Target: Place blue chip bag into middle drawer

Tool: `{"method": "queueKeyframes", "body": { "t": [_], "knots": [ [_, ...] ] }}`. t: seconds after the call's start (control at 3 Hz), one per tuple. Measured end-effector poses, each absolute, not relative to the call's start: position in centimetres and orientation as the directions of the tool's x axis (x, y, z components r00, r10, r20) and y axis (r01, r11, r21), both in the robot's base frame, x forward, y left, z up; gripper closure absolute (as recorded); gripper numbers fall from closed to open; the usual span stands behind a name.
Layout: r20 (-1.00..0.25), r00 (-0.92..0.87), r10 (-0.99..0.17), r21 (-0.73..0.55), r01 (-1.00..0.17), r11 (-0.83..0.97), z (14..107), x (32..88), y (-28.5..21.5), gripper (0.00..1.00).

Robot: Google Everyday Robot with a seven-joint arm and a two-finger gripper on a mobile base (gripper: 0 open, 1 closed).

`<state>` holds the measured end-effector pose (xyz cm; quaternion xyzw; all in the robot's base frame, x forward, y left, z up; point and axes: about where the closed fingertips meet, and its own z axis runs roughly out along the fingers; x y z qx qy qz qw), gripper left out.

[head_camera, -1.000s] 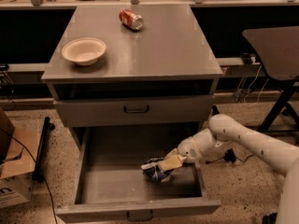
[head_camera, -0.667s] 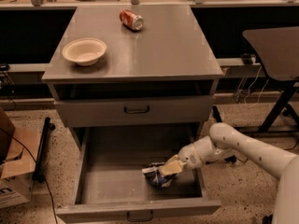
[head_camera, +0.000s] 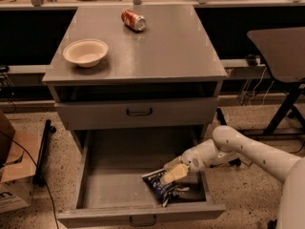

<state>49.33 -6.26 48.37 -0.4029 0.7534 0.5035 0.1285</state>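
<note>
Low inside the middle drawer [head_camera: 119,175], the gripper [head_camera: 172,174] fingers [head_camera: 177,171] have let go of the blue chip bag [head_camera: 159,189].

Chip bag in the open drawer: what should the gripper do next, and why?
Probably back away. The gripper is down inside the drawer, open at the chip bag, and the bag looks to be resting on the drawer floor near the front right. Backing away now should complete the placing.
</note>
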Motion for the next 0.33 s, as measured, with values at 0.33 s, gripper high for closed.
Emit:
{"method": "queueKeyframes", "body": {
  "t": [0.33],
  "knots": [
    [-0.599,-0.642,-0.478,0.655,-0.736,0.168,48.37,49.33,-6.26,0.00]
  ]
}}
